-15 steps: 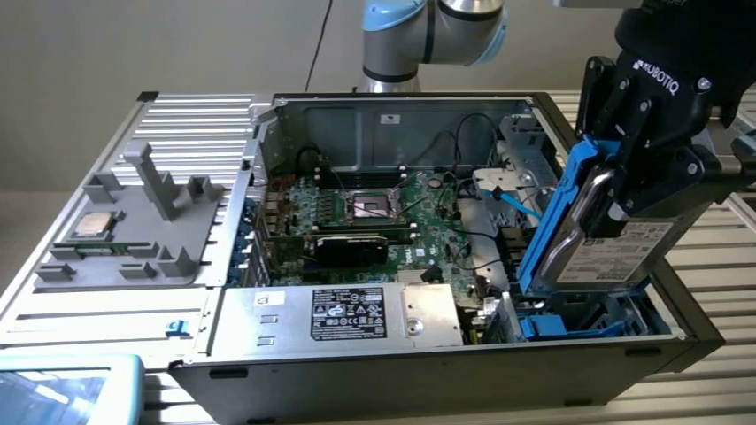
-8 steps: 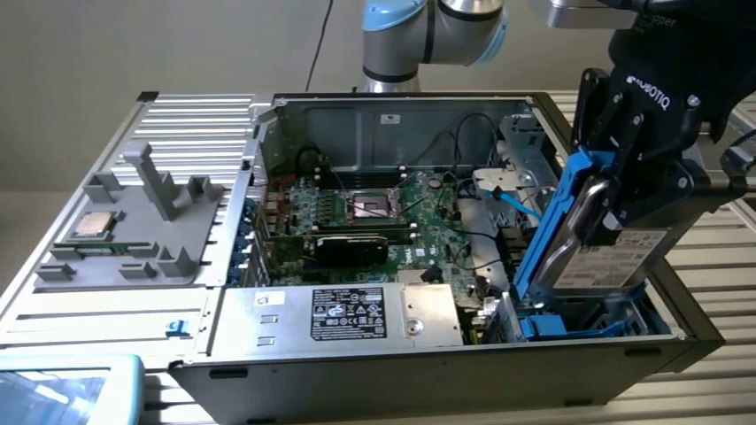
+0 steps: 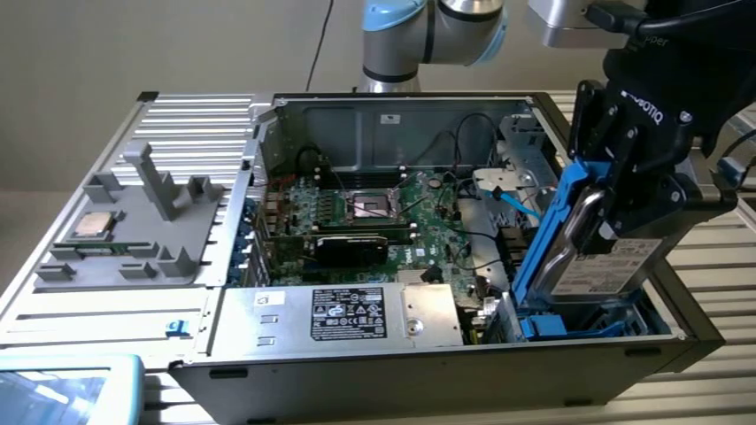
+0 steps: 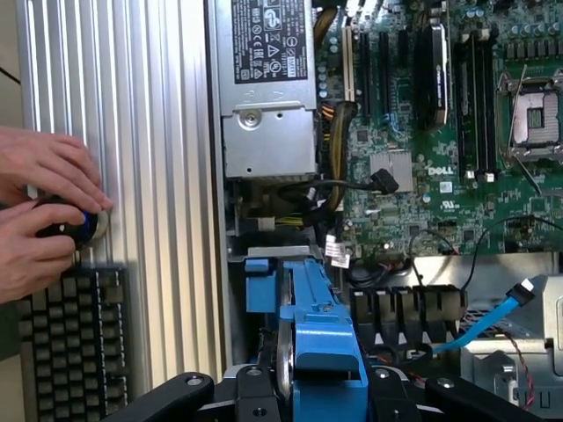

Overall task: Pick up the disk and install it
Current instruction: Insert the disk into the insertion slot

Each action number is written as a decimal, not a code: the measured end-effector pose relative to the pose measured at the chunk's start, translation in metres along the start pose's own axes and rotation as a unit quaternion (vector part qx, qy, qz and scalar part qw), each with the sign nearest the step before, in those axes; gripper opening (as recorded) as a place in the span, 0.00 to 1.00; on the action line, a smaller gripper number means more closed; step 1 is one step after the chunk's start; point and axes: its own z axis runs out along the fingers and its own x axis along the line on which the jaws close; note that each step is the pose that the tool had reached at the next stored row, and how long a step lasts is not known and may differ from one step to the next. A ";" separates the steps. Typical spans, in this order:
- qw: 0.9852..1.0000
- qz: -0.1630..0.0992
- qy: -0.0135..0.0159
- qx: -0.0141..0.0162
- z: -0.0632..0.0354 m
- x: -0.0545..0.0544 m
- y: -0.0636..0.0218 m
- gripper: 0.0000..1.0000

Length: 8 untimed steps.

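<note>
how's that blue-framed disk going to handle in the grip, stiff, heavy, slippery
The disk looks rigid: a metal body, showing no sag held nearly on edge in the pincer. It is probably dense for its size, so an off-centre hold might let it pivot. Its blue plastic frame looks smooth and thinner, so it may flex or slide slightly.

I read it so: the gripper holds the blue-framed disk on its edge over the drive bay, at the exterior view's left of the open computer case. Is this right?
Not quite: the side is wrong. The exterior view shows the gripper holding the disk on its edge over the drive bay at that view's right of the open computer case, not its left.
</note>
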 end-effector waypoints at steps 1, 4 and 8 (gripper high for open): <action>1.000 0.000 0.000 0.000 0.0011 0.000 0.0000 0.37; 1.000 -0.001 -0.001 0.000 0.0032 0.001 0.0000 0.37; 1.000 -0.002 -0.002 0.000 0.0058 0.001 0.0000 0.37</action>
